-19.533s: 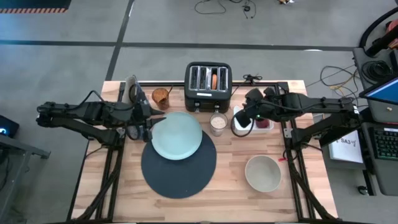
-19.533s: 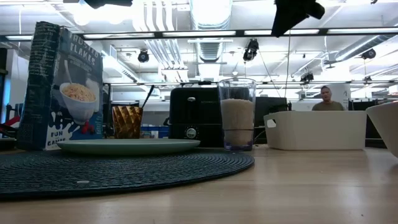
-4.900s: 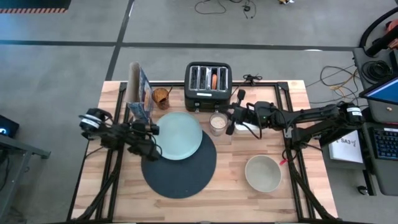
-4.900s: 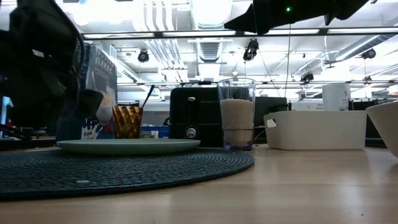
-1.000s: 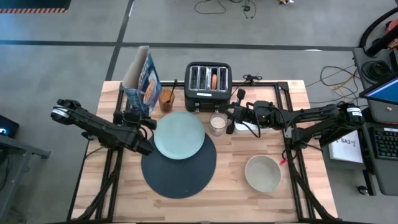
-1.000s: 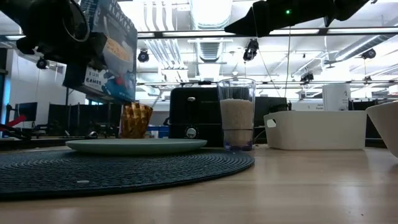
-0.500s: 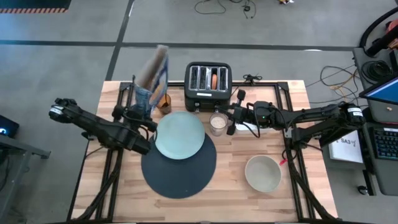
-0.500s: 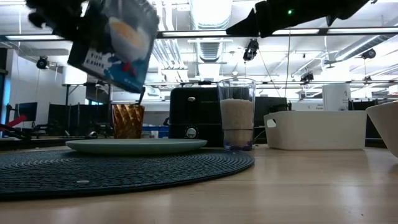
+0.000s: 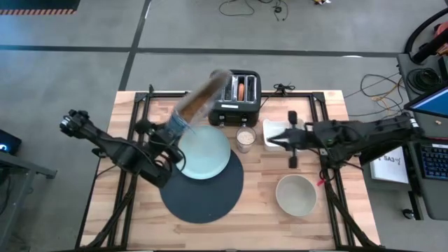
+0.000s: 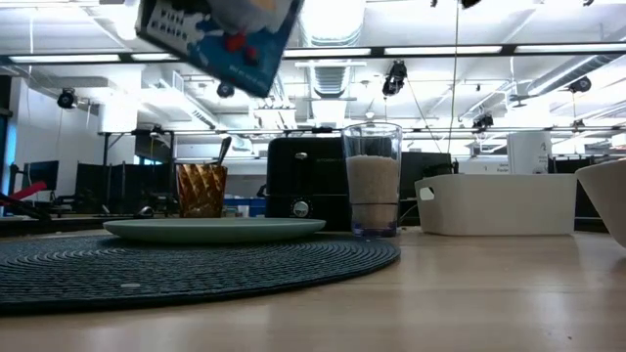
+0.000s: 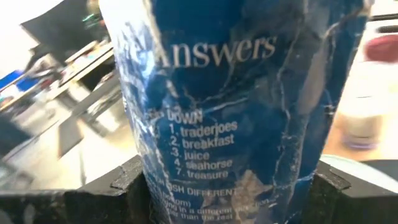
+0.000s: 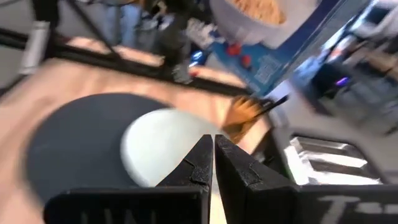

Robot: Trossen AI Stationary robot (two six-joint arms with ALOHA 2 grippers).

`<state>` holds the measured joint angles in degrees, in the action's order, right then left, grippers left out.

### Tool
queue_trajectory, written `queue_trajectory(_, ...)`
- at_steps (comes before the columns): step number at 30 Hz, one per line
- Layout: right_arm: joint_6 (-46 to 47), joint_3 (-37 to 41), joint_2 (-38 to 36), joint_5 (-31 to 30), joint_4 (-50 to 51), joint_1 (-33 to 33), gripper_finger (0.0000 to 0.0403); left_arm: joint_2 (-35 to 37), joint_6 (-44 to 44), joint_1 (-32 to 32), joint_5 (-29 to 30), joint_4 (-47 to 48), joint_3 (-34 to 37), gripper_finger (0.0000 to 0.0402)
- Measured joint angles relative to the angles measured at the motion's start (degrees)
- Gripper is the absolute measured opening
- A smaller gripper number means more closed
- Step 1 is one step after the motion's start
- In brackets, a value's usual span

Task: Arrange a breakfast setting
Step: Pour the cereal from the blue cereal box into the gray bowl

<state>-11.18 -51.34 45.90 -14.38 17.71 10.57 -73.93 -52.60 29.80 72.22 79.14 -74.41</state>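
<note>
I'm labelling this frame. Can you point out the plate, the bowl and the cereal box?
plate (image 9: 203, 154), high view, bare centre.
bowl (image 9: 296, 194), high view, inside bottom.
cereal box (image 9: 199, 105), high view, blurred side, lifted and tilted.

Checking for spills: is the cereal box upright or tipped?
Tipped. The left gripper holds the cereal box lifted and leaning over the plate.
</note>
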Motion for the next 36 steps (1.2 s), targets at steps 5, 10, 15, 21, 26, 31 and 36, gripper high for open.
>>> queue_trajectory(5,4.38,-2.84,-2.56,-0.12,9.08,8.36,0.0009,-3.37,13.56,0.63,-4.81,-10.99,-4.09,0.0247)
queue_trajectory(10,3.04,1.27,-5.51,-2.93,2.01,17.61,0.0009,-7.00,22.47,0.61,-12.36,-18.46,-7.06,0.0247)
queue_trajectory(15,2.48,4.31,-6.46,-5.15,-1.12,24.67,0.0009,-10.62,28.20,0.91,-21.28,-24.59,-9.40,0.0247)
queue_trajectory(21,-1.06,4.49,-6.48,-4.97,-3.62,33.36,0.0009,-15.88,30.09,1.12,-33.31,-24.56,-15.90,0.0247)
queue_trajectory(26,-7.54,4.56,-6.48,-4.97,-6.81,39.78,0.0009,-21.64,30.06,1.12,-38.37,-23.77,-23.32,0.0247)
queue_trajectory(31,-14.29,5.39,-6.39,-4.65,-8.90,45.69,0.0009,-28.70,27.99,1.07,-40.34,-17.68,-32.65,0.0247)
queue_trajectory(36,-20.53,8.05,-6.39,-4.70,-13.01,51.07,0.0009,-37.26,24.09,0.23,-45.59,-8.56,-44.40,0.0247)
